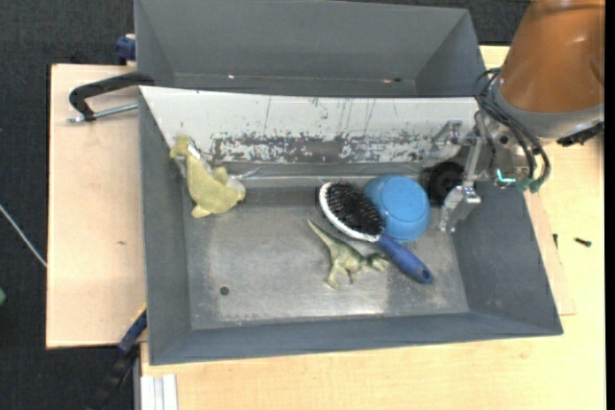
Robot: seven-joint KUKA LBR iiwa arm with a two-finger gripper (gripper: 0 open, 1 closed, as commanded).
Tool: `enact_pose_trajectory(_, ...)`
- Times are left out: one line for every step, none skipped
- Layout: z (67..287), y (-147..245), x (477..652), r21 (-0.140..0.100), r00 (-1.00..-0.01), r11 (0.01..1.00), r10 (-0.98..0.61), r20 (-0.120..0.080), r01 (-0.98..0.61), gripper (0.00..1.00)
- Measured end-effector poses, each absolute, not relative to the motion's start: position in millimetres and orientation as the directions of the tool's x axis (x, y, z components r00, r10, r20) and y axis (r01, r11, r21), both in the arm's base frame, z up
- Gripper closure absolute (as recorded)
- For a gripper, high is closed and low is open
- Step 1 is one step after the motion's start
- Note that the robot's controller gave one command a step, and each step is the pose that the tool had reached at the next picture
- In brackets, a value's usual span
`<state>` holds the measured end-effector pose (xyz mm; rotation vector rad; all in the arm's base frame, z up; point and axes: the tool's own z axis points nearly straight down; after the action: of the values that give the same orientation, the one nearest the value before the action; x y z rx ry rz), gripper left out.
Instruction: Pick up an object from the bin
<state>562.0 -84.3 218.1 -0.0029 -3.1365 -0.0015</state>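
A: How far has the pick been carried?

B: Little can be counted as done. The end effector (459,206) is seen low at the right side of the bin (288,307), just beside a blue round cup (402,206) and a small black object (442,180). Whether it is open or closed cannot be told, and nothing can be made out in its grasp.

A: Where are the other things found?

B: A hairbrush (354,209) with a blue handle is lying against the cup, a green toy dinosaur (344,262) just below it, and a yellow floppy piece (209,187) well apart at the left wall.

A: What is judged to be left?

B: The grasp itself and the lift out of the bin, probably on the cup or the black object.
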Motion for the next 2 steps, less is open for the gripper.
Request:
enact_pose_trajectory(108.1,-131.6,564.2,0.000,-1.000,1.000,-0.017,-0.001,-0.017,0.00)
enact_pose_trajectory(94.4,-88.6,588.2,0.002,-0.999,0.999,0.047,-0.024,0.047,0.00)
